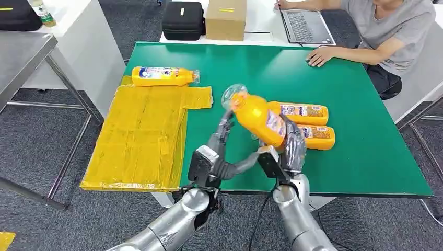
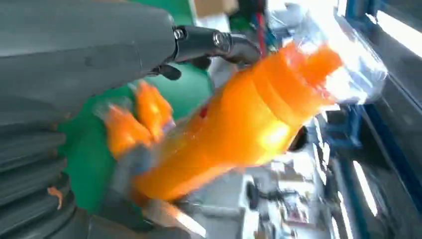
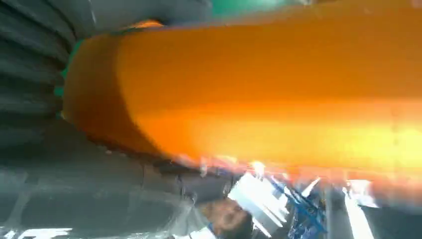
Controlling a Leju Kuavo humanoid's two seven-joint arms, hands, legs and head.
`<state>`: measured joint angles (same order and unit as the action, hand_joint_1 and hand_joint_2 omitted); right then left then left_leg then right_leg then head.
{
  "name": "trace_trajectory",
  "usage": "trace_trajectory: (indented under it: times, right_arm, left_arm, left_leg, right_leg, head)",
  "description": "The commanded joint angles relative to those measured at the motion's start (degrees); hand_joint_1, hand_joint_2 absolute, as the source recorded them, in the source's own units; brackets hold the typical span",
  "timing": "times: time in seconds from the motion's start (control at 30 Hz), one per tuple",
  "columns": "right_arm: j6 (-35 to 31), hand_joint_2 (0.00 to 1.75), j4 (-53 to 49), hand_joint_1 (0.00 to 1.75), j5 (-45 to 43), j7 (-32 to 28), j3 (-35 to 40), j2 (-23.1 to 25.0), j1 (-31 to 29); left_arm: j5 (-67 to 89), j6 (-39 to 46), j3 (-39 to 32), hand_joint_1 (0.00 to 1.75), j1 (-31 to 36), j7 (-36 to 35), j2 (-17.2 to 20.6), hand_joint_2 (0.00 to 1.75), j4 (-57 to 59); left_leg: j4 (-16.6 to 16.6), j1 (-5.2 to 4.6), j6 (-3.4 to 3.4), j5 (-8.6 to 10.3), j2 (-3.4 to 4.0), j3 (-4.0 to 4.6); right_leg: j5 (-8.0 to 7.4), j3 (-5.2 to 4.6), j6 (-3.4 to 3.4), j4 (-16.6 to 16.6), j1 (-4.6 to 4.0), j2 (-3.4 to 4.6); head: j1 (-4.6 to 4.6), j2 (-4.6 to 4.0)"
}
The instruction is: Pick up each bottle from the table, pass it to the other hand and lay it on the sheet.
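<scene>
Right hand (image 1: 292, 149): wrapped around lower body of held bottle (image 1: 258, 119), above near edge of green table (image 1: 365, 157).
Left hand (image 1: 219, 151): fingers raised beside bottle's upper part, near clear cap; spread open, not gripping.
Held bottle: tilted, cap up and leftward, mid-handover by the look of it.
Handling: rigid plastic, full of orange liquid, likely fairly heavy; smooth label probably slippery. Best taken around the mid-body, not the tapered neck.
Other bottles (image 1: 305, 123): two lying side by side on table, behind held one.
Yellow sheet (image 1: 141, 136): one bottle (image 1: 162, 76) lying at its far edge.
</scene>
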<state>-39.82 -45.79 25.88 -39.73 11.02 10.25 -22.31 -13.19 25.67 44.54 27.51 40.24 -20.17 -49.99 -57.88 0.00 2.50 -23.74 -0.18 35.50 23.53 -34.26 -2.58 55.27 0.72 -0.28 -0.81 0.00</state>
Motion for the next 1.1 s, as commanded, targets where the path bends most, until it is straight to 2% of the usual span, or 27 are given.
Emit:
trace_trajectory:
  times: [0.03,0.23,0.33,0.4,0.43,0.47,0.53,0.6,0.67,0.83,0.9,0.97,1.0,1.03,1.1]
  right_arm:
    - [-0.18,1.75,2.90,1.75,-2.11,-0.27,2.84,-1.42,-0.93]
    - [-0.18,1.75,2.90,1.75,-2.11,-0.27,2.84,-1.42,-0.93]
    - [-0.18,1.75,2.90,1.75,-2.11,-0.27,2.84,-1.42,-0.93]
    - [-0.18,1.75,2.85,1.75,-1.68,-0.27,3.25,-0.75,-0.76]
    - [-0.18,1.75,2.70,1.75,-0.92,-0.27,2.45,-0.48,-0.52]
    - [-0.18,1.75,1.56,1.75,1.73,-0.27,0.46,-0.10,0.22]
    - [-0.18,1.75,0.77,1.75,3.38,-0.27,-0.49,0.79,1.46]
    - [-0.18,1.75,-0.31,1.75,7.37,-0.27,-2.68,1.14,1.98]
    - [-0.18,1.75,-1.83,1.75,7.58,-0.27,-0.69,0.95,2.10]
    - [-0.18,1.75,-8.43,1.75,10.45,-0.27,1.41,2.38,4.19]
    - [-0.18,1.75,-9.18,1.75,4.17,-0.27,3.28,1.07,3.65]
    - [-0.18,1.75,-9.71,1.75,5.39,-0.27,2.10,0.67,3.46]
    - [-0.18,1.75,-8.17,1.75,1.32,-0.27,4.10,-0.26,2.31]
    - [-0.18,1.75,-8.37,1.75,1.71,-0.27,3.92,-0.28,2.23]
    - [-0.18,1.75,-7.04,1.75,-2.28,-0.27,4.12,-0.41,1.10]
  left_arm:
    - [3.20,-3.49,-0.73,0.00,3.94,-0.24,1.83,1.75,3.99]
    - [3.20,-3.49,-0.73,0.00,3.94,-0.24,1.83,1.75,3.99]
    - [3.20,-3.49,-0.73,0.00,3.94,-0.24,1.83,1.75,3.99]
    - [8.43,-4.12,-1.82,0.00,2.17,-0.24,3.50,1.75,-0.38]
    - [8.84,-5.19,-3.12,0.00,1.59,-0.24,3.47,1.75,-0.98]
    - [8.51,-7.57,-4.25,0.00,1.20,-0.24,3.19,1.75,-0.60]
    - [10.34,-8.08,-3.98,0.00,1.16,-0.24,3.37,1.75,-1.38]
    - [10.66,-9.54,-5.63,0.00,1.18,-0.24,1.49,1.75,1.34]
    - [11.30,-10.34,-5.19,0.00,1.81,-0.24,0.42,1.75,3.94]
    - [4.95,-1.95,-0.42,0.00,4.20,-0.24,0.17,1.75,9.29]
    - [4.28,0.67,-0.47,0.00,3.58,-0.24,0.17,1.75,8.43]
    - [3.58,0.66,-0.02,0.00,3.44,-0.24,0.17,1.75,8.68]
    - [3.50,0.90,0.88,0.00,3.57,-0.24,0.17,1.75,8.83]
    - [3.68,0.52,0.94,0.00,3.39,-0.24,0.17,0.00,8.46]
    - [2.10,-0.36,1.04,0.00,3.15,-0.24,0.17,0.00,8.19]
  left_leg:
    - [0.02,0.01,-0.08,-0.06,0.15,-0.18]
    - [0.07,0.02,-0.17,-0.13,0.08,-0.42]
    - [0.06,0.00,-0.08,-0.06,0.08,-0.22]
    - [0.04,0.02,-0.13,-0.12,0.09,-0.35]
    - [0.05,0.02,-0.23,-0.25,0.12,-0.64]
    - [0.08,0.02,-0.11,-0.10,0.20,-0.28]
    - [0.09,0.00,-0.15,-0.14,0.18,-0.41]
    - [0.05,0.03,-0.18,-0.18,0.13,-0.43]
    - [0.02,0.03,-0.14,-0.12,0.03,-0.31]
    - [-0.03,0.02,-0.14,-0.16,0.08,-0.32]
    - [0.01,0.00,-0.13,-0.12,0.12,-0.27]
    - [0.03,0.00,-0.09,-0.05,0.03,-0.14]
    - [0.03,0.01,-0.12,-0.11,0.06,-0.27]
    - [0.05,0.01,-0.12,-0.11,0.03,-0.32]
    - [0.04,-0.01,-0.12,-0.14,0.14,-0.36]
  right_leg:
    - [0.01,0.13,0.07,-0.03,-0.01,0.17]
    - [0.12,0.36,0.14,-0.03,-0.03,0.09]
    - [0.05,0.17,0.07,-0.04,-0.01,0.09]
    - [0.10,0.30,0.11,-0.03,-0.02,0.09]
    - [0.23,0.57,0.19,-0.01,-0.02,0.13]
    - [0.04,0.20,0.09,-0.06,-0.02,0.20]
    - [0.10,0.34,0.12,-0.05,-0.01,0.19]
    - [0.16,0.37,0.15,0.00,-0.03,0.14]
    - [0.13,0.29,0.12,0.00,-0.03,0.03]
    - [0.14,0.26,0.12,0.05,-0.02,0.09]
    - [0.10,0.20,0.10,0.02,0.00,0.13]
    - [0.05,0.10,0.07,0.00,0.00,0.04]
    - [0.10,0.22,0.10,0.01,0.00,0.07]
    - [0.11,0.29,0.10,-0.02,-0.01,0.04]
    - [0.10,0.29,0.09,-0.02,0.01,0.15]
  head:
    - [-0.03,0.00]
    - [0.02,0.00]
    - [0.02,0.00]
    - [0.02,0.00]
    - [0.02,0.00]
    - [0.02,0.00]
    - [0.02,0.00]
    - [0.02,0.00]
    - [0.02,0.00]
    - [0.06,0.00]
    - [0.02,0.00]
    - [0.00,0.00]
    - [0.02,0.00]
    - [0.02,0.00]
    - [0.02,0.00]
